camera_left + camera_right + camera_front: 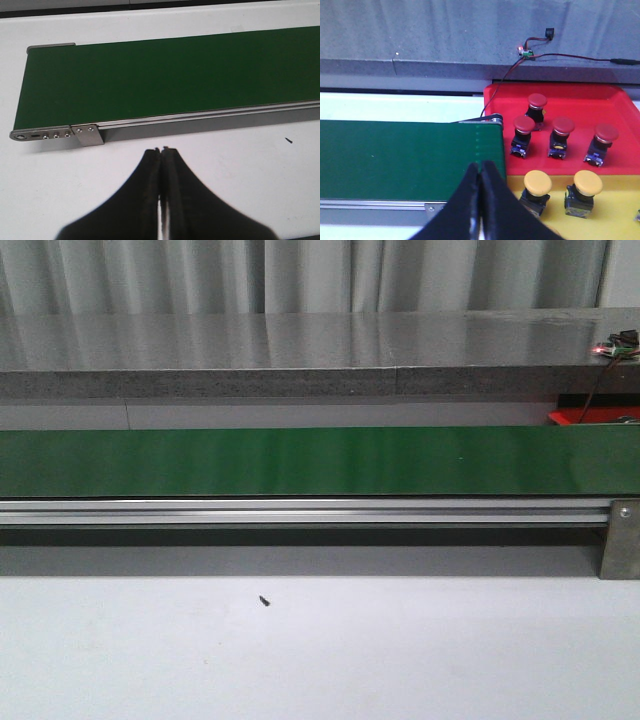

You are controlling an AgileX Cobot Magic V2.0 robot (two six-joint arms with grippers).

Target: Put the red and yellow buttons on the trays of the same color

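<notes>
In the right wrist view several red buttons (pixel 523 124) stand on the red tray (pixel 620 102), and several yellow buttons (pixel 538 182) stand on the yellow tray (pixel 612 210) beside it. My right gripper (pixel 479 166) hangs shut and empty over the end of the green belt (pixel 405 160), beside the trays. My left gripper (pixel 162 150) is shut with nothing in it, over the white table just before the belt's other end (pixel 150 80). In the front view only a corner of the red tray (pixel 590 417) shows; neither gripper appears there.
The belt (pixel 300 460) runs across the table on an aluminium rail (pixel 300 510) with a metal bracket (pixel 620 540) at its right end. A grey shelf (pixel 300 350) behind carries a small wired board (pixel 526 51). A tiny dark speck (pixel 264 600) lies on the white table.
</notes>
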